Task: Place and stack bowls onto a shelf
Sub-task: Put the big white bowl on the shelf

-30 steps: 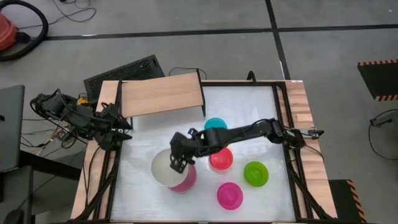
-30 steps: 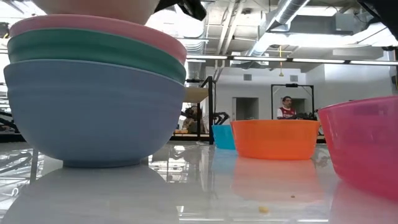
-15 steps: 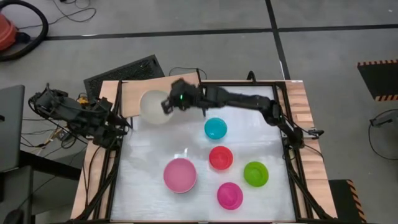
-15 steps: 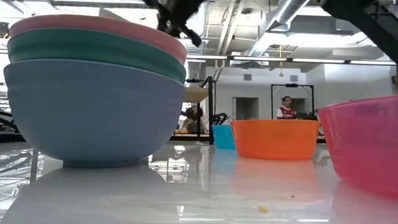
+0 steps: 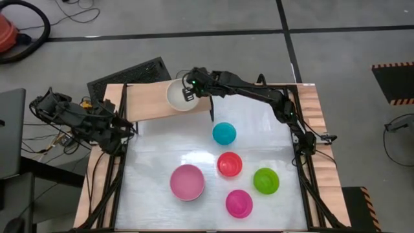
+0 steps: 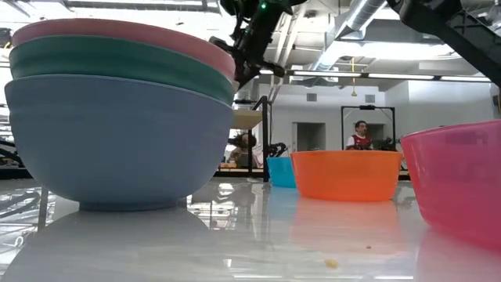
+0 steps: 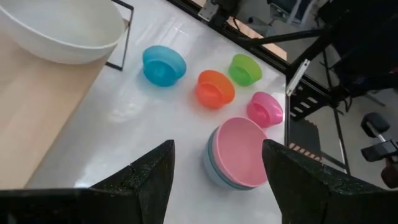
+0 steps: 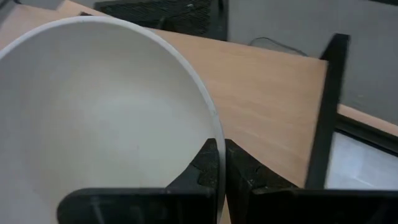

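Note:
My right gripper [image 5: 188, 92] [image 8: 221, 158] reaches over the far left of the table and is shut on the white bowl [image 5: 180, 96] [image 7: 59, 28]. It holds the bowl mouth-up over the right part of the light-wood shelf [image 5: 152, 100] [image 8: 273, 106]. Whether the bowl's base touches the board does not show. The pale pink bowl [image 5: 187, 182] tops a nested stack with the dark green [image 6: 117, 63] and light blue [image 6: 117, 141] bowls, standing on the table. My left gripper [image 7: 217, 180] is open and waits at the table's left edge [image 5: 119, 129]. My right gripper holds the white bowl by its rim [image 8: 211, 134], on the side toward the table's right. The rim is pinched with one finger [image 8: 199, 168] inside the bowl and one outside. The fingers come from the table's right, slanting down. The bowl sits level, mouth up.
Four small bowls stand apart on the white tabletop: cyan [image 5: 224, 133], red [image 5: 229, 164], lime green [image 5: 266, 180] and magenta [image 5: 239, 203]. A black shelf leg [image 8: 323, 112] stands just right of the held bowl. The shelf's left part is bare board. A person [image 6: 360, 137] sits far behind.
My right gripper lifted the white bowl off the pink-topped stack and carried it up and toward the far left, over the shelf. It then moved a little right along the board. The bowl was tipped on the way and is now level, mouth up. The stack stayed put.

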Motion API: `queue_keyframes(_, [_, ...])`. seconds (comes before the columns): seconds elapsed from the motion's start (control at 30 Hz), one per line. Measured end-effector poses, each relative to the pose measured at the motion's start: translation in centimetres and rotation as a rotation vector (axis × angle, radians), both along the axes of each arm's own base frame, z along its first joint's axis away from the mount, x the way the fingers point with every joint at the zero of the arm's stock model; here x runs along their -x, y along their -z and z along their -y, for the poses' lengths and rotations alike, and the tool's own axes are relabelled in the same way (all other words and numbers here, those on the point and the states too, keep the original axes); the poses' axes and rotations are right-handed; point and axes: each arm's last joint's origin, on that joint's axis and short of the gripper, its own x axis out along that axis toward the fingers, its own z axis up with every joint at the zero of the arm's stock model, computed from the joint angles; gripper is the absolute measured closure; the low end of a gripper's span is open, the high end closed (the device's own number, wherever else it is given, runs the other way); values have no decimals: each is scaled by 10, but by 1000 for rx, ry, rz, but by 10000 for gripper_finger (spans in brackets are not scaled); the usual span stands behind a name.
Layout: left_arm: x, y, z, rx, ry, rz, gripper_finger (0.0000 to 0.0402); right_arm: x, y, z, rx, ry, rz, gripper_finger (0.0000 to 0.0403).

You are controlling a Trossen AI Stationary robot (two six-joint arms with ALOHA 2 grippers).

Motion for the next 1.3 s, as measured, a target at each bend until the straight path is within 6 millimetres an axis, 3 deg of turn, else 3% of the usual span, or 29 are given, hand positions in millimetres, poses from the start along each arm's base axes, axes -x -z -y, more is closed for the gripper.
queue_keyframes(0.17, [0,0,0,-1,-2,0,175,4,2,4,-1,30,-31,374])
queue_keyframes(0.43, [1,1,0,-7,-2,-11,175,14,5,17,-34,88,-70,338])
queue_keyframes(0.87, [1,2,-1,-12,-1,-23,175,6,-5,20,45,-17,-5,318])
queue_keyframes(1.1, [1,2,-1,-13,-2,-24,175,24,-43,15,106,-47,57,304])
queue_keyframes(1.3, [2,4,-2,-37,-20,-45,175,59,-69,-13,105,-14,-55,378])
